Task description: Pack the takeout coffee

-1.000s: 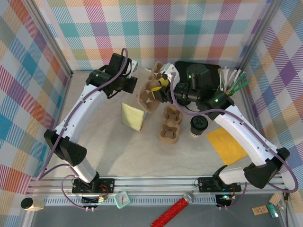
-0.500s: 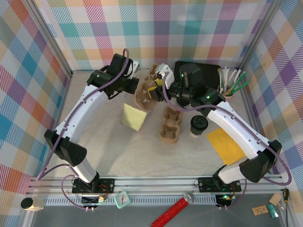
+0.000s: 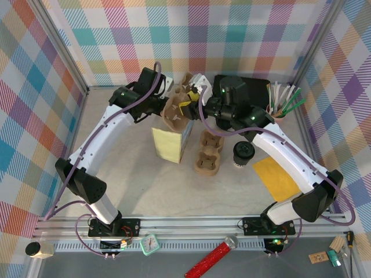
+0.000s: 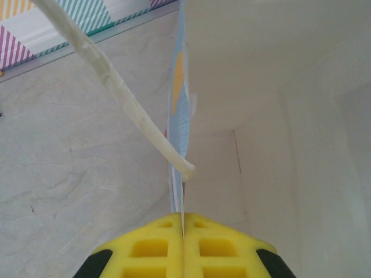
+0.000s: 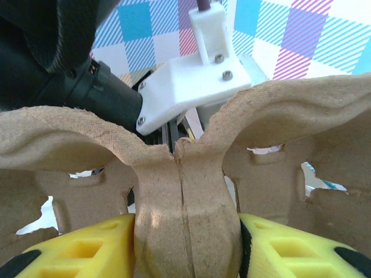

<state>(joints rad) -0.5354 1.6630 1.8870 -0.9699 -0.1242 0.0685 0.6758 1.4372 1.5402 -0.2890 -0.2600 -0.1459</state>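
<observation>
The takeout coffee (image 3: pixel 243 153), a dark cup with a black lid, stands on the table right of centre, away from both grippers. My left gripper (image 3: pixel 164 103) (image 4: pixel 182 225) is shut on the rim of a yellow-fronted paper bag (image 3: pixel 168 143), holding its mouth open; the bag's white inside (image 4: pixel 278 116) and a twisted paper handle (image 4: pixel 128 99) show in the left wrist view. My right gripper (image 3: pixel 195 109) (image 5: pixel 185 231) is shut on the centre post of a brown pulp cup carrier (image 3: pixel 177 113) (image 5: pixel 184 191), held in the air just above the bag's mouth.
A second pulp carrier (image 3: pixel 208 152) lies flat on the table between the bag and the cup. A yellow napkin (image 3: pixel 279 177) lies at the right. A black box (image 3: pixel 255 86) and a holder of stirrers (image 3: pixel 285 98) stand at the back right.
The right gripper has carried the cup carrier slightly left towards the left gripper. The bag has been pulled more upright and its mouth has opened, showing a side panel.
</observation>
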